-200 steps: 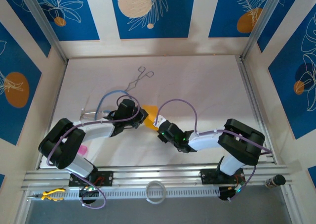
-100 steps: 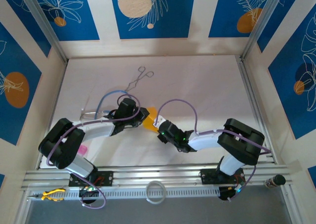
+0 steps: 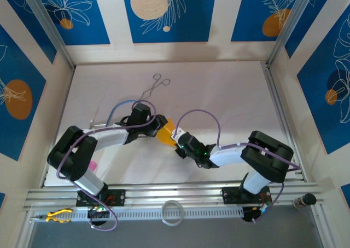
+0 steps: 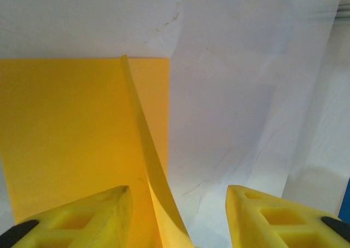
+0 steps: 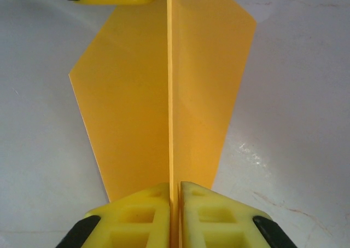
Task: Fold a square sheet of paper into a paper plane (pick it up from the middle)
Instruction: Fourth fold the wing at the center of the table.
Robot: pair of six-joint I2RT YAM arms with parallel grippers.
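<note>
Now my right pincer [image 5: 175,189] clamps the upright centre crease of the square sheet of paper [image 5: 131,105], mid-way across the desk [image 3: 229,94] toward its near edge. My left pincer [image 4: 176,197] stands open astride it — I should grip firmly, flaps level.

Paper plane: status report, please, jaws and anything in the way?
Right jaws shut on paper plane ridge. Left jaws open, straddling it. Tongs close by, behind the left gripper.

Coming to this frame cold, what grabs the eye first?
The bright orange-yellow folded paper at mid-table, between the two arms' tips. The right gripper pinches its upright centre crease, jaws shut on it. The left gripper stands open at the opposite end, the raised crease running between its spread fingers.
</note>
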